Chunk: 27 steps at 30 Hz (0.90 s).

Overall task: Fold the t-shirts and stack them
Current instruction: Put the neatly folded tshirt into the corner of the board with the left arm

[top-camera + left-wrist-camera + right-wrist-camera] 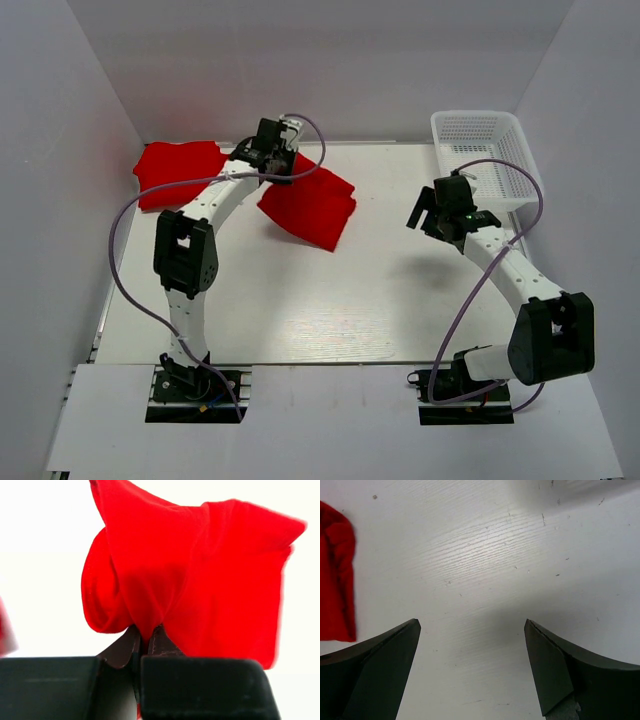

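Left gripper (146, 642): jaws pinched tight on a bunched fold of one red t-shirt (200, 580), with the cloth trailing from its tips.
Second t-shirt (180, 172): lies flat to that gripper's left.
Right gripper (472, 625): jaws spread wide, holding nothing, with the table (485, 555) beneath.

No text, label, brand mark or number can be read on the t-shirts (305, 208), the white mesh basket (478, 128) or the table (380, 300).
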{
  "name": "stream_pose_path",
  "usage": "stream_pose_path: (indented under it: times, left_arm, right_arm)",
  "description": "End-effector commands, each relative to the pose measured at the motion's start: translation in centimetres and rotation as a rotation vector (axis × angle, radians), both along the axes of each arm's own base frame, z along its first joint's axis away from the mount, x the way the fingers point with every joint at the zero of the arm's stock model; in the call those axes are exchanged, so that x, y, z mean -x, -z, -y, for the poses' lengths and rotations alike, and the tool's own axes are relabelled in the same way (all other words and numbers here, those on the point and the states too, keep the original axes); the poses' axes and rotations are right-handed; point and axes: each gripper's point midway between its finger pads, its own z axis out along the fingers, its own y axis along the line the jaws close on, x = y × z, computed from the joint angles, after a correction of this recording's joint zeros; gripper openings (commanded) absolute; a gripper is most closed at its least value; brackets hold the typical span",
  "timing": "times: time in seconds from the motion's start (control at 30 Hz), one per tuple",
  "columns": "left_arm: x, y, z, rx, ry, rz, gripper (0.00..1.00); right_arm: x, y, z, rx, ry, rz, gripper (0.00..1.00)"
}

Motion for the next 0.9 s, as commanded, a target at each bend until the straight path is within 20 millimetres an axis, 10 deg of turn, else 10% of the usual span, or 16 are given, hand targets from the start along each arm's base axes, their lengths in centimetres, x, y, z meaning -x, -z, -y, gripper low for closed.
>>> stream_pose_path:
  times: [0.0,0.4,0.87]
  left_arm:
    - [-1.8,-7.3,-3.8,-0.074,-0.045,0.165,0.0]
    - [-5.9,-15.1,-10.5,-0.283,-0.027,0.365,0.0]
    - [-7.1,-18.3,-16.8,-0.388,-0.164,0.44,0.0]
  right_arm:
    - [0.7,-0.7,1.0,0.022,0.036,0.016,0.9]
    - [0.7,-1.1,2.4,0.091,0.078,0.002,0.9]
    - [0.5,-1.9,3.1,0.132,0.112,-0.013,0.9]
